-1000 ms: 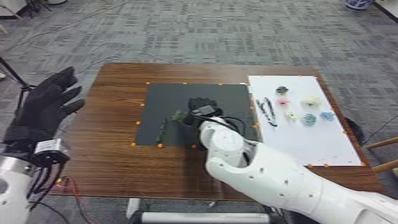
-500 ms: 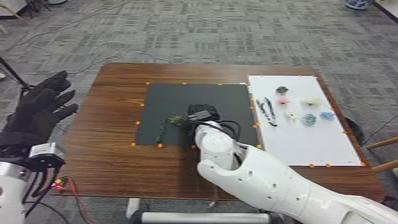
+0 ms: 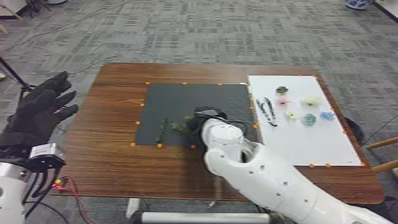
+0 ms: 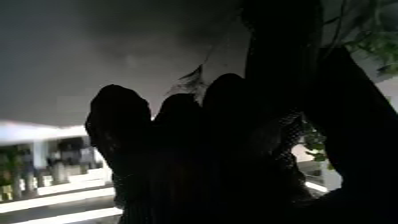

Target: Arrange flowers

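Note:
Over the black mat (image 3: 191,95), my right hand (image 3: 210,113) is low, with a leafy green sprig (image 3: 187,125) beside it. The right wrist view has my right hand (image 4: 284,55) with finger and thumb close around greenery; leaves (image 4: 378,50) stick out past the thumb, and the grip point is dark. A thin green stem (image 3: 163,131) lies on the mat. On the white board (image 3: 306,145) are a dark green piece (image 3: 282,90), a pink flower (image 3: 282,101), pale yellow flowers (image 3: 311,101) and blue flowers (image 3: 309,119). My left hand (image 3: 37,110) is open off the table's left side.
A long black tool (image 3: 267,112) lies on the white board's left part. Orange markers line the mat and board. The brown table (image 3: 107,115) extends left of the mat. A red cable (image 3: 75,192) runs beside the left arm.
My right hand has shifted slightly toward the table's near edge, and the leafy sprig has moved along with it. The left hand has shifted a little to the left.

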`<state>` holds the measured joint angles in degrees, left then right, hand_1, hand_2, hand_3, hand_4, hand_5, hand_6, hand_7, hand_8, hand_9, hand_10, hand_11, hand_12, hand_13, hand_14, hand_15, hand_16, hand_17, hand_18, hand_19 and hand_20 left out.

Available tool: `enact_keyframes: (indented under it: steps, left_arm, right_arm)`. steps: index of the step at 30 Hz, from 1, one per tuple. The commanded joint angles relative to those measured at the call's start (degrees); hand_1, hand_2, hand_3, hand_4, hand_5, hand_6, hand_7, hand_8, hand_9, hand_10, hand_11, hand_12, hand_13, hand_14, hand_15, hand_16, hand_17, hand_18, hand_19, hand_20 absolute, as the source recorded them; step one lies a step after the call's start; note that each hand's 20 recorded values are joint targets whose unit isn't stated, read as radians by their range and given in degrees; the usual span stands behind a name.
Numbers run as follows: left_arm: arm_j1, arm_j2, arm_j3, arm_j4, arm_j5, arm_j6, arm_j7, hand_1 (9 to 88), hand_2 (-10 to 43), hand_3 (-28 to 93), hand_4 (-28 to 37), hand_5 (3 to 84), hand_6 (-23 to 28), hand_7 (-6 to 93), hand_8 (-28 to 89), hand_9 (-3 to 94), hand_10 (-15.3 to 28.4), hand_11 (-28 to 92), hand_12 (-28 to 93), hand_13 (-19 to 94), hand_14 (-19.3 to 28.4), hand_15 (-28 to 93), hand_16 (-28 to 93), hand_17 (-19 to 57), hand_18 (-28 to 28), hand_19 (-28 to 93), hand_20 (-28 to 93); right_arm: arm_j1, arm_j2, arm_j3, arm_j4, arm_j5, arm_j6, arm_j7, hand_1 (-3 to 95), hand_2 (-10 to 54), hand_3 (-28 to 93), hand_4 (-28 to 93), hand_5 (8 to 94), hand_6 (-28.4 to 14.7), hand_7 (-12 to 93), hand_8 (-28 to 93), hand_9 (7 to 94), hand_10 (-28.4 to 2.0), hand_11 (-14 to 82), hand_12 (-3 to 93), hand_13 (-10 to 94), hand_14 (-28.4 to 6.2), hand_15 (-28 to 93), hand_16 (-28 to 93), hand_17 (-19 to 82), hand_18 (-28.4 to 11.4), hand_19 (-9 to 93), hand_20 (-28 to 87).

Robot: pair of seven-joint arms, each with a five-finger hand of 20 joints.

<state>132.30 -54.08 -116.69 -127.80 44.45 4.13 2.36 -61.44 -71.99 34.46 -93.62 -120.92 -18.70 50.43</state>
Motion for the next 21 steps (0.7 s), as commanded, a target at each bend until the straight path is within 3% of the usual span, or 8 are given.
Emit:
enact_keyframes:
  steps: [1, 4, 13, 15, 18, 21]
  left_arm:
    - [1.01, -0.92, -0.31, -0.62, 0.17, -0.06, -0.60, 25.8, -9.5, 69, -27.9, 21.3, 1.1, 16.3, -8, 14.8, 8.6, 14, 21, 5, 11.6, 33, -2, -12.7, 19.2, 38, 10]
    - [0.78, -0.87, -0.08, -0.52, 0.25, -0.06, -0.76, 25.8, -9.5, 69, -27.9, 21.3, 1.1, 16.3, -8, 14.9, 8.6, 14, 21, 5, 11.7, 33, -2, -12.7, 19.2, 38, 10]
    - [1.61, -1.24, -0.63, -1.01, 0.30, 0.02, -0.48, 25.9, -9.5, 69, -27.9, 21.3, 1.1, 16.4, -8, 14.8, 8.6, 14, 21, 5, 11.6, 33, -2, -12.7, 19.2, 38, 10]
    - [1.50, -1.26, -0.53, -0.92, 0.24, 0.07, -0.54, 25.9, -9.5, 69, -27.9, 21.3, 1.1, 16.4, -8, 14.8, 8.6, 14, 21, 5, 11.6, 33, -2, -12.7, 19.2, 38, 10]
    - [1.36, -1.42, -0.28, -0.89, 0.24, 0.17, -0.31, 25.9, -9.5, 69, -27.8, 21.3, 1.2, 16.3, -8, 14.8, 8.6, 14, 21, 5, 11.6, 33, -2, -12.7, 19.2, 38, 10]
    - [1.33, -1.40, -0.24, -0.94, 0.29, 0.03, -0.35, 25.9, -9.5, 69, -27.9, 21.3, 1.1, 16.4, -8, 14.9, 8.6, 14, 21, 5, 11.7, 33, -2, -12.7, 19.2, 38, 10]
  right_arm:
    - [-3.12, 2.47, 1.20, -3.98, 3.42, 13.93, -5.23, 12.6, 5.3, 79, -25, 88.9, 0.2, 30, -6, 91.2, -6.8, 56.8, 50.8, 88, -5.2, 84, 47, 54, -23.5, 93, 62]
    - [-2.94, 3.10, 1.83, -4.80, 3.29, 18.33, -5.86, 10.5, 6.7, 78, -26, 86.7, -1.0, 26, -6, 90.8, -7.4, 55.0, 49.0, 87, -5.1, 83, 47, 54, -23.5, 93, 62]
    - [-1.99, 5.24, 1.31, -5.58, -0.06, 14.77, -3.92, 11.2, 6.4, 79, -24, 83.7, -1.4, 22, -7, 90.3, -7.8, 54.0, 48.2, 86, -5.4, 82, 47, 53, -23.3, 93, 61]
    - [-3.71, 6.91, 2.40, -7.00, 2.94, 17.67, -10.23, 12.0, 6.5, 79, -24, 83.2, -1.6, 22, -7, 89.6, -8.1, 53.8, 48.2, 85, -5.5, 82, 47, 52, -23.5, 93, 61]
    - [-7.05, 9.29, 5.72, -6.59, 6.74, 20.09, -28.55, 22.6, 7.1, 86, -18, 70.1, -1.8, 23, -9, 77.4, -11.5, 57.5, 48.8, 76, -8.4, 84, 47, 39, -23.0, 93, 55]
    - [-7.71, 11.87, 4.71, -5.02, 5.49, 26.85, -37.50, 34.9, 1.0, 91, -21, 55.5, -0.3, 24, -11, 67.8, -11.4, 48.4, 66.3, 68, -9.8, 85, 44, 33, -21.8, 89, 53]
